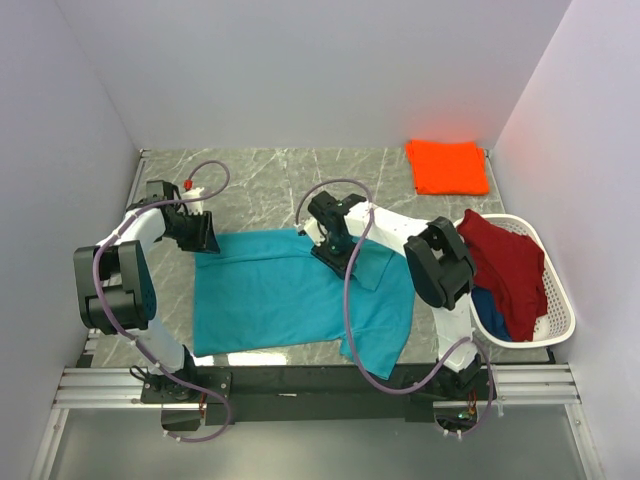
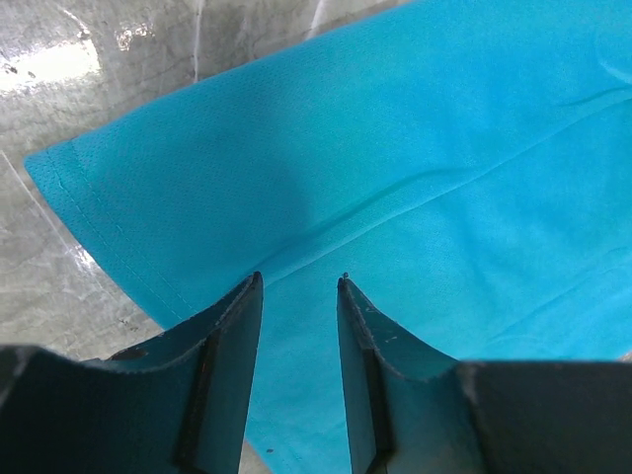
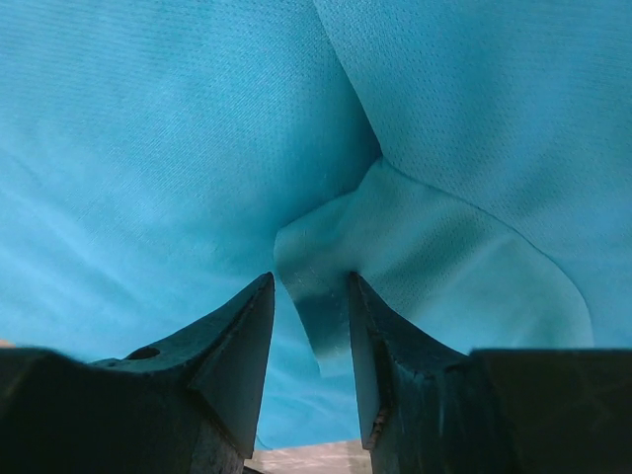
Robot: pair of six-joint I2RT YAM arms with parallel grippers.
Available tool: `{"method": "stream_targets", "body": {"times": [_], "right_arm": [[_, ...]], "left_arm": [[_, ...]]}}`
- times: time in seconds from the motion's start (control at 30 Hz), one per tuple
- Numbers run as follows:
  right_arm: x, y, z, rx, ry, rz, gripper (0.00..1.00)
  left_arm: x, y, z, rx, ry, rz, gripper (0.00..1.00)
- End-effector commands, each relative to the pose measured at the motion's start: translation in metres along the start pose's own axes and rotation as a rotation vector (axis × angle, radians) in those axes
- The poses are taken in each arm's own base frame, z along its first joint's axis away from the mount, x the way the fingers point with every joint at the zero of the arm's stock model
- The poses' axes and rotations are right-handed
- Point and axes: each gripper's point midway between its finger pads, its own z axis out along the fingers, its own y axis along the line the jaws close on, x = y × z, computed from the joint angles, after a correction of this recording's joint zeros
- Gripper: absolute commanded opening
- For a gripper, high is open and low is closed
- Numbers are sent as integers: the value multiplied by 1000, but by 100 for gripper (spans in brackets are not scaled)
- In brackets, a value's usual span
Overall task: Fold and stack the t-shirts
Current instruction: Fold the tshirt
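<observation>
A teal t-shirt point(image 1: 285, 295) lies spread on the marble table, with one sleeve hanging toward the near edge. My left gripper point(image 1: 205, 238) hovers over its far left corner. In the left wrist view the gripper point(image 2: 301, 279) stands open, with flat teal cloth point(image 2: 444, 148) showing in the gap. My right gripper point(image 1: 335, 255) is over the shirt's far right part. It point(image 3: 311, 276) is open too, and a pale turned-up flap point(image 3: 434, 267) of the teal cloth point(image 3: 148, 148) reaches loosely between its fingers. A folded orange t-shirt point(image 1: 447, 166) lies at the back right.
A white laundry basket point(image 1: 560, 290) stands at the right edge, holding a dark red shirt point(image 1: 510, 265) and a blue one point(image 1: 488, 305). White walls close in the table on the left, back and right. A metal rail runs along the near edge.
</observation>
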Motion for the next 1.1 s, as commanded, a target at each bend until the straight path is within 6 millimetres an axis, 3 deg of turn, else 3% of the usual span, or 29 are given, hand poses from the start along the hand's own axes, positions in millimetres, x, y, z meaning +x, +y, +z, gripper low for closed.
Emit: {"method": "stream_targets", "body": {"times": [0.0,0.07,0.3,0.43,0.57,0.8,0.83,0.87,0.9,1.07], "right_arm": [[-2,-3,-1,18,12,-16,44],[-3,-4,0,21,10,-16,40],[-14,-6,-22,11,-46,19,0],[-22,4,-43,-100,-106,54,0],[-19,15,-51,-191,-102,78,0],[-2,24,-29,-245,-19,73,1],[0,24,-26,-250,-10,74,7],[5,26,-21,-263,15,70,19],[6,28,-20,-273,19,69,24],[10,23,-26,-287,16,72,28]], "left_arm": [[-9,2,-8,-12,-35,31,42],[-9,2,-8,-10,-36,28,42],[-10,5,-10,-18,-41,29,42],[-11,8,-12,-19,-45,20,41],[-13,12,-16,-26,-54,19,41],[-14,15,-16,-32,-57,24,42],[-14,15,-15,-34,-58,26,42],[-15,17,-15,-42,-63,32,42],[-15,18,-15,-47,-63,31,42],[-20,23,-14,-66,-71,23,41]]}}
